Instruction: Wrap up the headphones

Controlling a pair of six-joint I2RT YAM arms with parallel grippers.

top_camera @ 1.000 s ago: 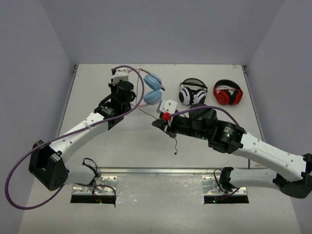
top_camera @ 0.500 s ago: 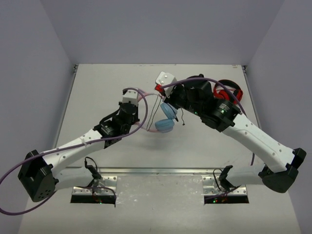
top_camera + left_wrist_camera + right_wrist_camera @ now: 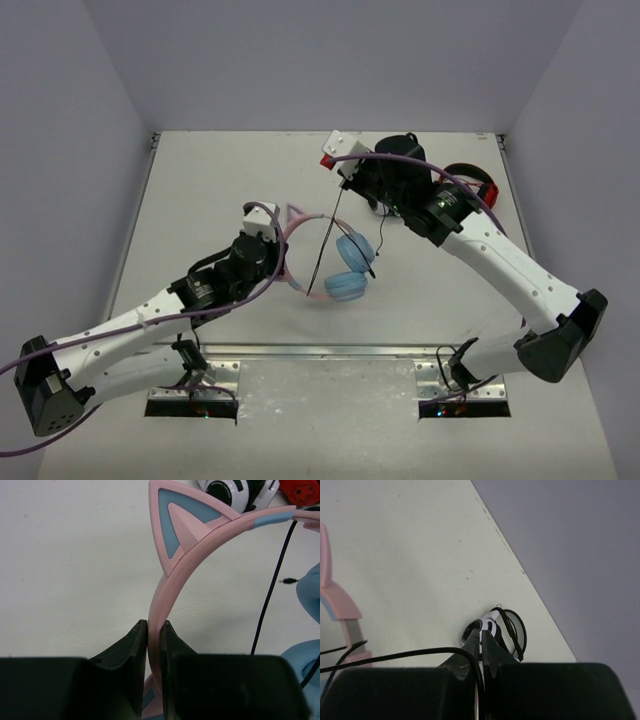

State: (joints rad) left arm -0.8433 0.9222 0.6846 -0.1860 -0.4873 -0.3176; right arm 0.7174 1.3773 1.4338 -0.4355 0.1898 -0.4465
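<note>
We see the desk (image 3: 200,190) evenly and brightly lit from above, and the shadows on it are soft and faint. In the wrist views the left gripper (image 3: 154,626) and right gripper (image 3: 481,636) sit dark and slightly blurred against the desk.

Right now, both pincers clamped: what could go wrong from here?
1. The right pincer pinches the thin cable, which runs straight toward the headphones; pulling farther may slip it or strain it.
2. The left pincer grips only the narrow headband edge, so the headphones might twist.
3. The right arm hangs over the white-and-black headphones and could knock them.
</note>
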